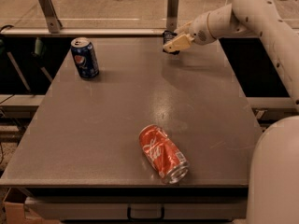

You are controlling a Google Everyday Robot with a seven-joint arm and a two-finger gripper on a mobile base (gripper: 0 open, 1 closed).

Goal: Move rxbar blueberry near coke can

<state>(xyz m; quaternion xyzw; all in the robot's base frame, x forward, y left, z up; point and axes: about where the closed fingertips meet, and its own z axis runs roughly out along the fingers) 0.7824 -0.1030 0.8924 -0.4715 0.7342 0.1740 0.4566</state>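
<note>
The red can (163, 154) lies on its side in the lower middle of the bench (117, 106). A blue can (85, 58) stands upper left. The arm (243, 13) reaches from the upper right; its hand (174, 45) grips the dark snack bar (167, 35) at the top centre.

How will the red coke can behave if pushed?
The coke can lies on its side, so it would probably roll, unevenly given its dents. It likely crushes easily. The gripper is far off, at the table's back edge.
</note>
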